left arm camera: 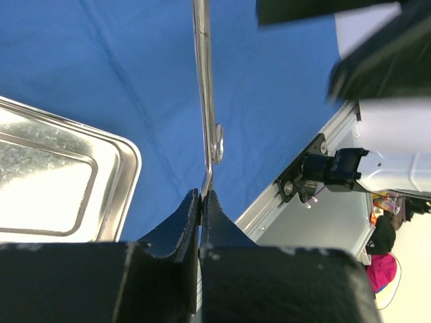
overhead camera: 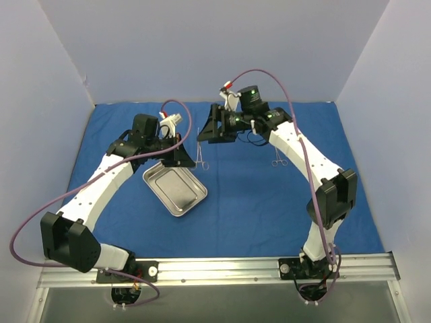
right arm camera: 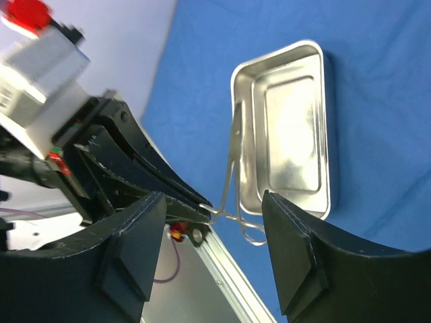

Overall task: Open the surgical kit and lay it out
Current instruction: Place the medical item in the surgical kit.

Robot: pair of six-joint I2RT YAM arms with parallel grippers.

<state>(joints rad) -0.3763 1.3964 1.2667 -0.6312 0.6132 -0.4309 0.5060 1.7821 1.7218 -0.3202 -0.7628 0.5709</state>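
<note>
While the left gripper [left arm camera: 203,196] is clamped tight on a thin metal tool [left arm camera: 205,94], the right gripper [right arm camera: 212,202] has its fingers spread apart, and the tool shows between them. The shiny tray [left arm camera: 128,165] sits on the blue cloth [left arm camera: 81,54], just beside the left gripper. A second tool [overhead camera: 279,160] lies on the cloth, away from both grippers.

Plain pale lilac walls [overhead camera: 202,40]

We see pale walls [overhead camera: 202,47] enclosing the blue cloth-covered surface [overhead camera: 215,306], with an aluminium rail [overhead camera: 222,267] along its near edge.
</note>
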